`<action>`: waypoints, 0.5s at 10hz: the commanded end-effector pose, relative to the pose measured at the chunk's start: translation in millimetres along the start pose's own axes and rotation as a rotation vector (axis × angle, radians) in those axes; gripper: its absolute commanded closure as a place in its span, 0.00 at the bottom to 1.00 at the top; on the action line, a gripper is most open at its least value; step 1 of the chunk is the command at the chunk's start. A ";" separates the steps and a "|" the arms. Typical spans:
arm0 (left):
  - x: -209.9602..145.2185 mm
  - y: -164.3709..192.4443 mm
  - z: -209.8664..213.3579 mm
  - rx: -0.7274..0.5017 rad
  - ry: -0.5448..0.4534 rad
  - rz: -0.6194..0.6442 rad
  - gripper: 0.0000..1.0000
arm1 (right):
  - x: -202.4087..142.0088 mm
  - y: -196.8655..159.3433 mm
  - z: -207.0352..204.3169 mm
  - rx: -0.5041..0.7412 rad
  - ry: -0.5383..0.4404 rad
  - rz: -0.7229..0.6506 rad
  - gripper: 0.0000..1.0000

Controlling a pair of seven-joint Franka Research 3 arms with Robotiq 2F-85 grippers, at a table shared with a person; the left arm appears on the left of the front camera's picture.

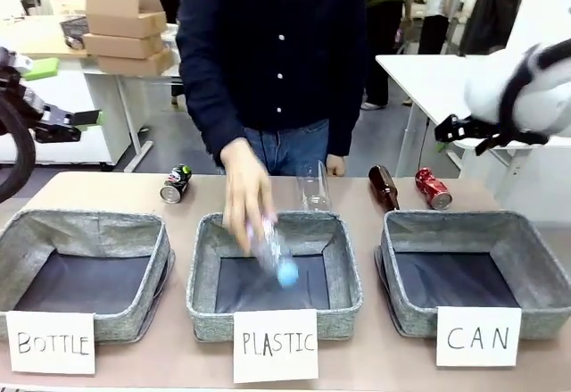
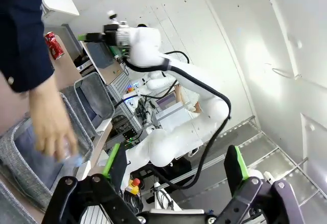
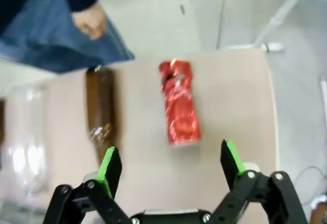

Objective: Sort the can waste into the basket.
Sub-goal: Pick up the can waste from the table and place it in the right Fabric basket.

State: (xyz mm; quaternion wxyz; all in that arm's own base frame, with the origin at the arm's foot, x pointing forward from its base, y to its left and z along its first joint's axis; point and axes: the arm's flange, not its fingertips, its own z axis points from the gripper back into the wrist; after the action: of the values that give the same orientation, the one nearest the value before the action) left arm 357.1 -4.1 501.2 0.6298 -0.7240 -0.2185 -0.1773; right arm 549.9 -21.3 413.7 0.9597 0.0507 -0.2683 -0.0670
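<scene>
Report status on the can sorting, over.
Left tool open, aloft. Right tool open, aimed at red can. Both it and dark can on table, not in CAN basket. Brown bottle beside red can.

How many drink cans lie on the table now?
2. The red can lies behind the CAN basket; the dark can lies behind the BOTTLE basket, near its right corner. I see none hidden.

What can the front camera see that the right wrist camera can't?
Front view adds: the grey woven fabric basket carded CAN, two like baskets, the dark metal can, and a person's hand with a clear plastic bottle. Right wrist view adds: the open right hand's green pads. Both: the crushed red metal can beside a brown glass bottle.
</scene>
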 end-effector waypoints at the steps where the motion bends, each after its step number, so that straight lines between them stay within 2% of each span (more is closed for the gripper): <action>1: 0.0 -2.2 -2.1 -0.020 -0.008 -0.027 0.00 | 20.6 -1.4 -65.4 0.048 0.045 -0.087 0.00; 2: 0.0 -2.2 -2.1 -0.020 -0.008 -0.027 0.00 | 24.6 -4.2 -87.5 0.102 0.129 -0.139 0.00; 3: 0.0 -2.2 -2.1 -0.020 -0.008 -0.027 0.00 | -1.4 -6.5 -48.0 -0.006 0.017 -0.045 0.00; 4: 0.0 -2.2 -2.1 -0.020 -0.008 -0.027 0.00 | -1.4 -6.5 -48.0 -0.006 0.017 -0.045 0.00; 5: 0.0 -2.2 -2.1 -0.020 -0.008 -0.027 0.00 | 0.7 -2.7 -96.4 0.022 0.072 -0.097 0.00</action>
State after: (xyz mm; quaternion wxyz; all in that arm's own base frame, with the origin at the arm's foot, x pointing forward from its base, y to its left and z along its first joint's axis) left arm 357.0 -3.8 501.5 0.6297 -0.7237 -0.2193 -0.1779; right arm 593.9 -19.4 348.4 0.9628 0.0712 -0.2407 -0.0998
